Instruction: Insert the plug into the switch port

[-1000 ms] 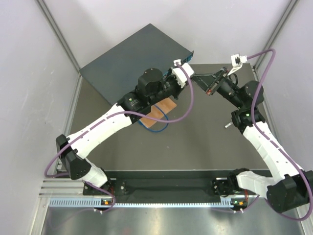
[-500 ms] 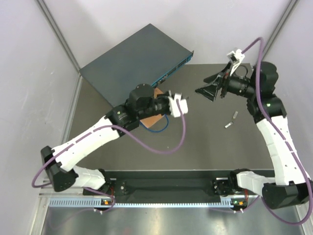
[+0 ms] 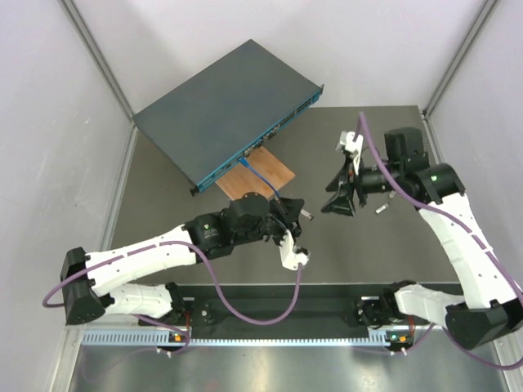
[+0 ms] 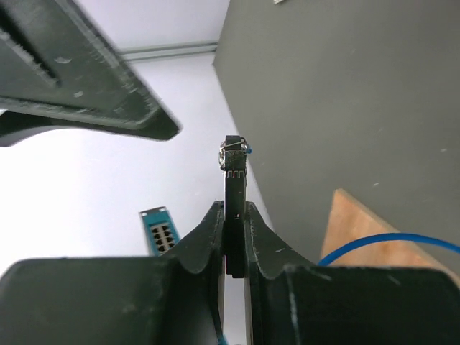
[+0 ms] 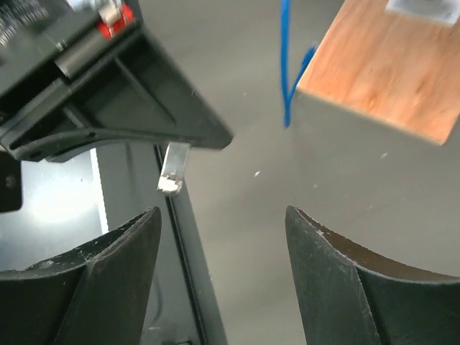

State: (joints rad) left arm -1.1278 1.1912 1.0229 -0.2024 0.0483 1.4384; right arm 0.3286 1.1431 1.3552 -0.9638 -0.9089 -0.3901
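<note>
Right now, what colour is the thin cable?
The cable is blue, clearest in the right wrist view.

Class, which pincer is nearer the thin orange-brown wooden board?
Left. The left pincer is just off the near corner of the thin orange-brown wooden board; the right pincer is farther out, beyond the left one.

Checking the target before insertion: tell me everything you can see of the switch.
The switch is a large, flat, rectangular box, dark teal-blue and metal-looking. One long narrow face, lighter teal, turned toward the middle of the table, carries a row of small ports. It lies flat, set diagonally, at the far left. A wooden board reaches that face, and a blue cable runs from near it. Nothing else seems to touch it.
</note>
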